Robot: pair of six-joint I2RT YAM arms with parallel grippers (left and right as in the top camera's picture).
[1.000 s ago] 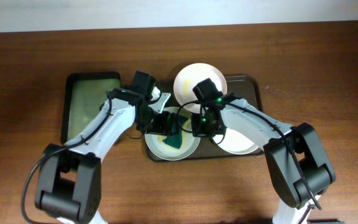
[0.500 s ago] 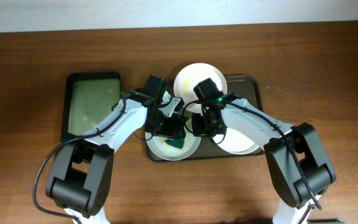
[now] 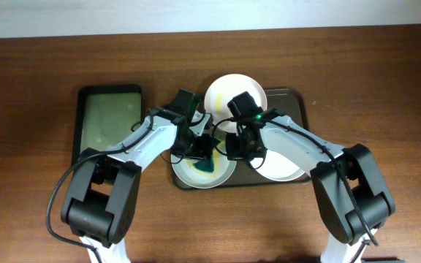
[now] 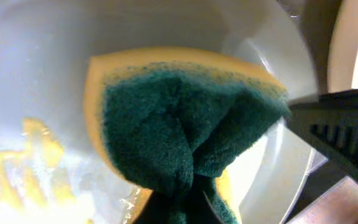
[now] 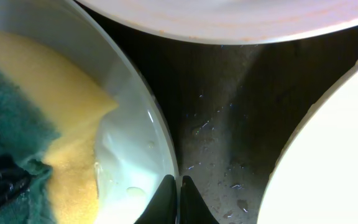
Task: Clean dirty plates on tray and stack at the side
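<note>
Three white plates lie on the dark brown tray (image 3: 295,102): one at the back (image 3: 225,89), one at the right (image 3: 282,166), one at the front left (image 3: 224,174). A green-and-yellow sponge (image 3: 207,164) rests on the front-left plate, and my left gripper (image 3: 203,152) is shut on it. In the left wrist view the left gripper (image 4: 182,208) pinches the sponge (image 4: 179,106) into a fold over the plate (image 4: 36,62), beside yellow smears (image 4: 27,174). My right gripper (image 3: 234,152) is shut on that plate's right rim (image 5: 166,143), its tips (image 5: 179,186) together on the edge.
A smaller black tray (image 3: 108,124) with a greenish inside lies left of the brown tray, on the wooden table (image 3: 386,88). In the right wrist view the bare tray floor (image 5: 229,124) shows between the other two plates' edges. Both arms meet over the front-left plate.
My left gripper slid right over the front-left plate and closed on the sponge. The right gripper kept its hold on the rim and has not moved.
</note>
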